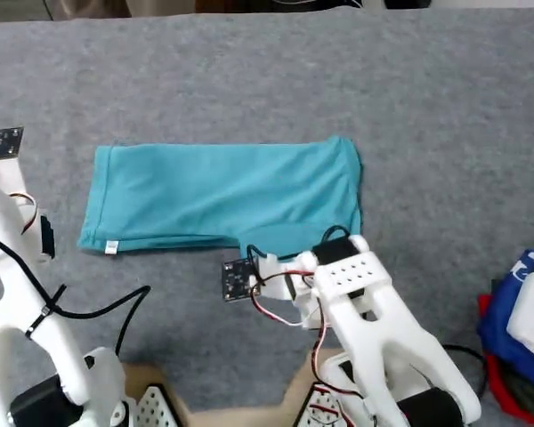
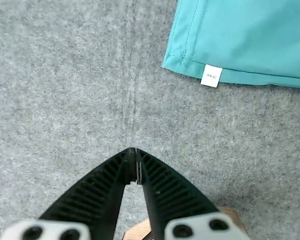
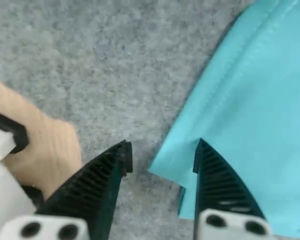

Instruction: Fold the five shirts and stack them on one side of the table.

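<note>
A teal shirt lies flat on the grey felt table, folded into a long band with a white tag at its near left corner. My right gripper is open at the shirt's near edge. One finger is over the teal cloth, the other finger is over bare felt, and a cloth corner lies between them. My left gripper is shut on nothing, over bare felt short of the tagged corner. The left arm stands at the table's left.
A pile of blue, white and red shirts sits at the right edge of the table. A wooden base board lies under the arms' mounts at the near edge. Open felt stretches beyond the teal shirt.
</note>
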Available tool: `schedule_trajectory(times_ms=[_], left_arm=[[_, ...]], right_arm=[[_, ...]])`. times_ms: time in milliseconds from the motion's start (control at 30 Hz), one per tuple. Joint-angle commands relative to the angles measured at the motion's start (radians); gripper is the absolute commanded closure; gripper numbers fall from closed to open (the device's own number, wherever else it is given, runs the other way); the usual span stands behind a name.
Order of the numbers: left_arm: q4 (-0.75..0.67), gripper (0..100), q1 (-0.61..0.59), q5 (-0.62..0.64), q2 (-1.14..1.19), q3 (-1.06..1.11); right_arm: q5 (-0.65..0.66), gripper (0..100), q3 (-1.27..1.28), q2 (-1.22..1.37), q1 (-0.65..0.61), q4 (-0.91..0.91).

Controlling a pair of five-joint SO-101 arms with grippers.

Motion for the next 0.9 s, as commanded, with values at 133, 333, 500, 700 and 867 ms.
schedule_trajectory(times_ms=[133, 333, 500, 700, 867], left_arm=[[0.006, 98, -0.006, -0.006, -0.024, -0.003], [0.006, 98, -0.006, -0.003, -0.024, -0.003], [0.006, 98, -0.009, -0.003, -0.024, -0.002], [0.006, 98, -0.020, -0.005, -0.031, 0.044], [0.006, 98, -0.095, -0.017, -0.031, 0.041]], right_arm=[[0.095, 78.1, -0.002, 0.012, 0.154, -0.117], [0.114, 78.1, -0.061, 0.243, 0.193, -0.189], [0.114, 78.5, -0.177, 0.380, 0.202, -0.138], [0.115, 88.4, -0.186, 0.392, 0.225, -0.137], [0.114, 97.8, -0.186, 0.392, 0.232, -0.138]])
